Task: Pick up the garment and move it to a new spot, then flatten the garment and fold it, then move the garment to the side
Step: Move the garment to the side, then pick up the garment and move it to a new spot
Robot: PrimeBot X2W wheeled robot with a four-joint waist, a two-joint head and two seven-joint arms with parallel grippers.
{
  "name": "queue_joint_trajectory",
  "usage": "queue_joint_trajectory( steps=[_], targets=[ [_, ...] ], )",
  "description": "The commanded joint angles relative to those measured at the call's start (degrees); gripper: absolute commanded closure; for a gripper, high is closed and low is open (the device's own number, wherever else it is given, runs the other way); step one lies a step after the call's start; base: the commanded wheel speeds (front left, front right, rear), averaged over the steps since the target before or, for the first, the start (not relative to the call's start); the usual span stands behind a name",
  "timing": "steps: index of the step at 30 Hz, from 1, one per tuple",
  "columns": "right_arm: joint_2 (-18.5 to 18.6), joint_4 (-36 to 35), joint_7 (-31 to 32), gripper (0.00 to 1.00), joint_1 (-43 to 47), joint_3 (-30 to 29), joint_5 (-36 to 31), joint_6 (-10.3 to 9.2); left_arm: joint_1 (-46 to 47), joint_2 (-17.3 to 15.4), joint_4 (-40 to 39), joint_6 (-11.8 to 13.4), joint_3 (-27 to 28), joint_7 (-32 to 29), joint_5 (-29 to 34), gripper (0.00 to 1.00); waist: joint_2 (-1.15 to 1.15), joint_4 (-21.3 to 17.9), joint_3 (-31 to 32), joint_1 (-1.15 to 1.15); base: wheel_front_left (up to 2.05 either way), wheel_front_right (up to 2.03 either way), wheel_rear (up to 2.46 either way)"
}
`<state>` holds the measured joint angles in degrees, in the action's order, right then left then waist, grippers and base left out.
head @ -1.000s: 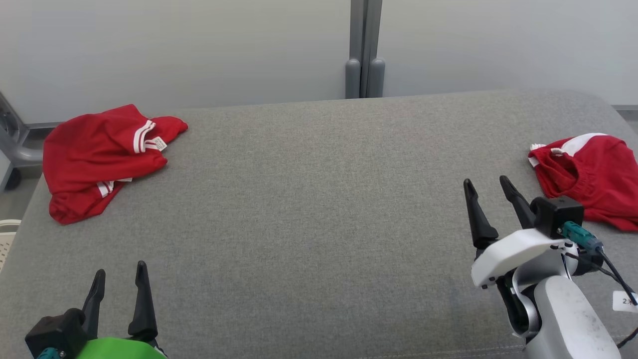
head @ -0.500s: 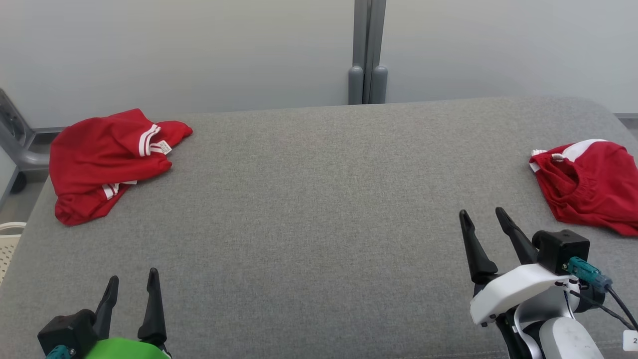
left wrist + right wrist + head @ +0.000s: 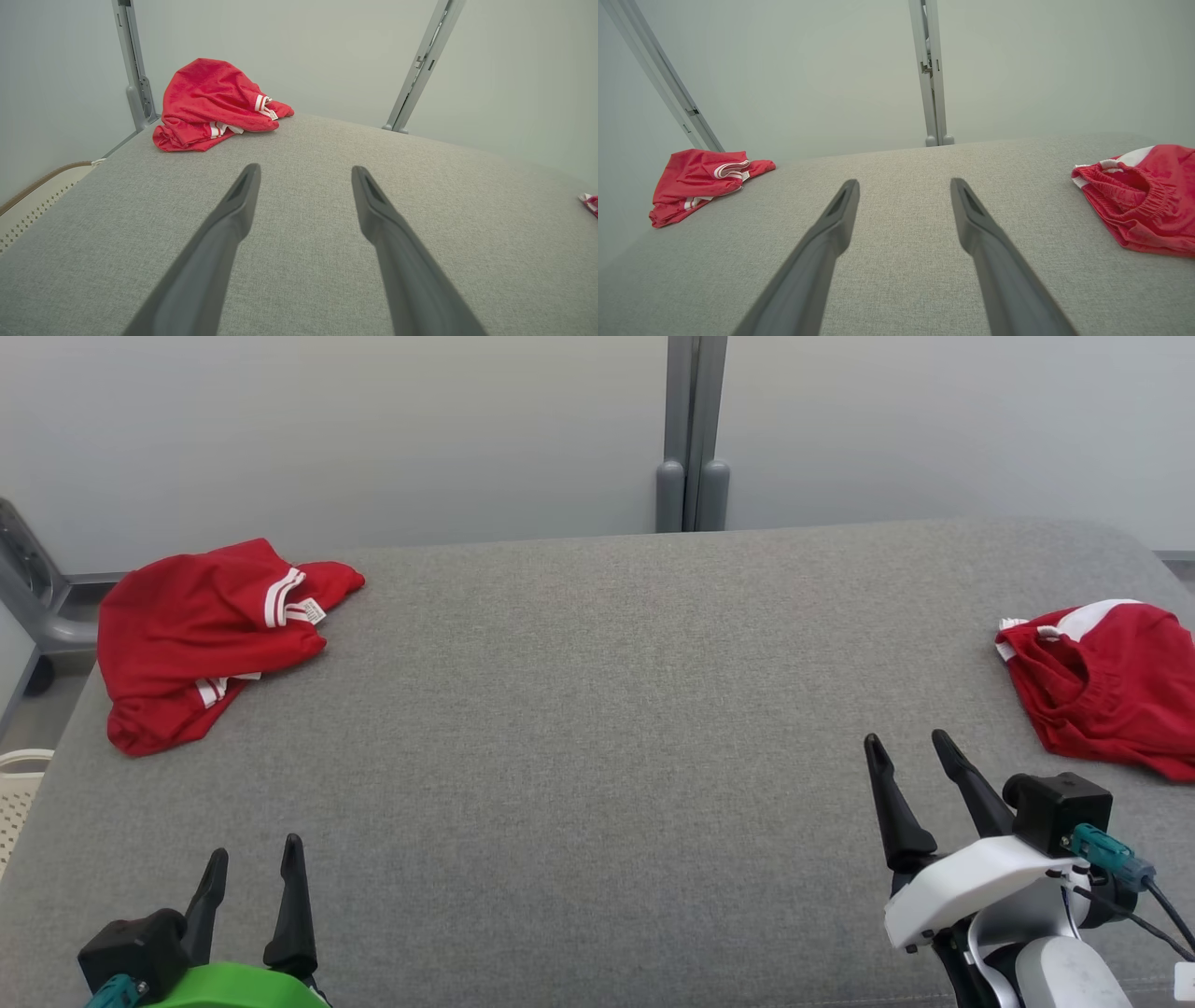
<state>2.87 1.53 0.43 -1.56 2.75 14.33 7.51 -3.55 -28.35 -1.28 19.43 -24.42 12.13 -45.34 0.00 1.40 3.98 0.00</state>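
Two red garments with white trim lie on the grey padded table (image 3: 597,709). One garment (image 3: 187,644) is bunched at the far left corner, its label showing; it also shows in the left wrist view (image 3: 210,102) and the right wrist view (image 3: 700,184). The other garment (image 3: 1111,695) lies crumpled at the right edge, elastic waistband up (image 3: 1143,200). My left gripper (image 3: 257,847) stands open at the near left, empty (image 3: 304,169). Just left of and nearer than the right garment, my right gripper (image 3: 906,737) is open, empty and apart from it (image 3: 904,182).
A grey upright post (image 3: 691,429) stands behind the table's far edge against a pale wall. A white perforated basket (image 3: 19,793) sits off the table's left edge, with a grey frame leg (image 3: 28,588) behind it. Bare grey fabric spans the space between the garments.
The head camera has tilted, shifting the whole picture down and right. My right gripper has drawn back toward the near edge, away from the right garment. Both grippers stay open.
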Motion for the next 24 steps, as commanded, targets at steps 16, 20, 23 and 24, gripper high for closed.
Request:
queue_joint_trajectory(
  steps=[16, 20, 23, 24],
  targets=[
    [0.1, -1.6, -1.1, 0.00, 1.3, -2.5, 0.8, -0.04, 2.2, -1.1, -1.5, 1.7, -0.2, -0.7, 1.7, 0.00, 0.00, 14.9, -0.6, 0.00, 0.00, 0.00, 0.00],
    [0.0, -1.6, -1.6, 0.00, 1.3, -2.4, 1.3, -0.04, 2.2, -1.4, -2.7, 2.2, -0.5, -1.1, 2.0, 0.00, 0.00, 21.3, -0.9, 0.00, 0.00, 0.00, 0.00],
    [0.1, -1.3, -1.9, 0.00, 1.0, -1.8, 1.6, -0.04, 1.7, -1.6, -3.3, 2.4, -0.3, -1.0, 2.0, 0.00, 0.00, 25.4, -0.9, 0.00, 0.00, 0.00, 0.00],
    [0.1, -1.2, -2.0, 0.00, 0.8, -1.8, 1.7, -0.04, 1.5, -1.6, -3.5, 2.6, -0.2, -1.0, 1.9, 0.00, 0.00, 26.6, -0.9, 0.00, 0.00, 0.00, 0.00]
  ],
)
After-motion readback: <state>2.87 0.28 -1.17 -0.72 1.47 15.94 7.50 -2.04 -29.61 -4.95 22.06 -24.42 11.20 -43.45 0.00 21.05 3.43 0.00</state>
